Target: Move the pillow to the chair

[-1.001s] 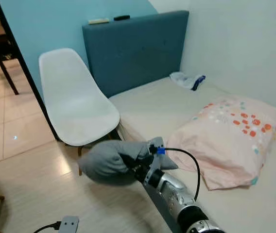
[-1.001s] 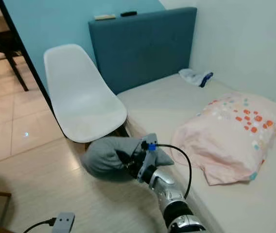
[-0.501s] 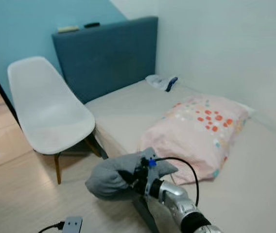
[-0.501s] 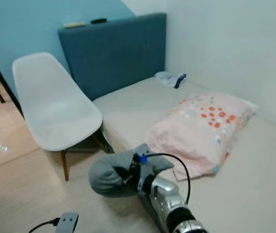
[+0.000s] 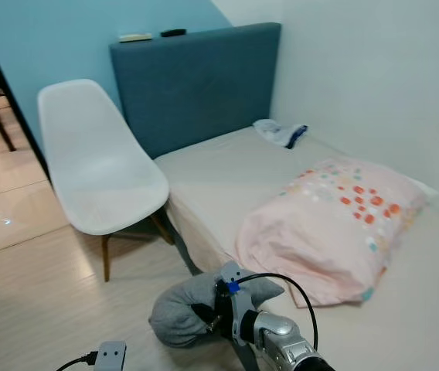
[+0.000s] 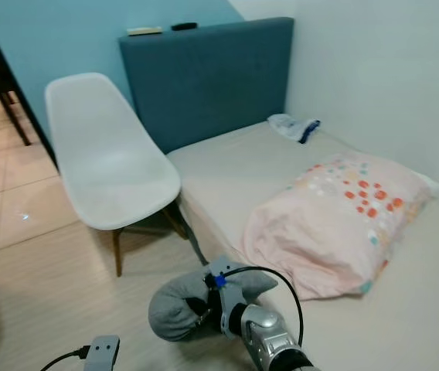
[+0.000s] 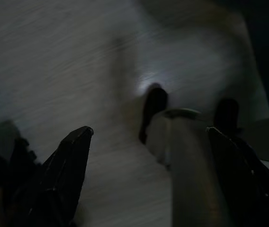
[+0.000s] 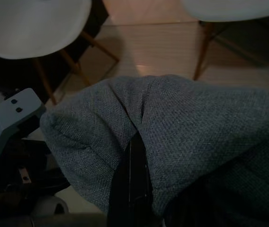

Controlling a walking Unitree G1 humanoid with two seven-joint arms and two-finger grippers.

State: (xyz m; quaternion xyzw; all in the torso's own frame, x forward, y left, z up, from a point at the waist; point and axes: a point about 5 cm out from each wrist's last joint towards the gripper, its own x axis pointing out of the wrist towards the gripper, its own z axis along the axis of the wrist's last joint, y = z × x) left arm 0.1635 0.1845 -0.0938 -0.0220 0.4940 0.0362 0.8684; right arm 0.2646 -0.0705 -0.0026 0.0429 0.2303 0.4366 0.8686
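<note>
Holding the grey pillow [image 5: 185, 309] pinched in our right gripper [image 5: 213, 313] low over the floor near the bed [image 5: 227, 166], we should lift it clear and swing left onto the white chair [image 5: 103, 174], left gripper [image 7: 144, 156] jaws spread.

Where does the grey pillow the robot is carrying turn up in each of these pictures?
Left eye view: the grey pillow is low, near the middle, held in the right claw over the wooden floor.
Right eye view: low and left of middle.
Right wrist view: close up, across the middle.
Left wrist view: not in view.
Shared landmark: the white chair, also in the right wrist view.
</note>
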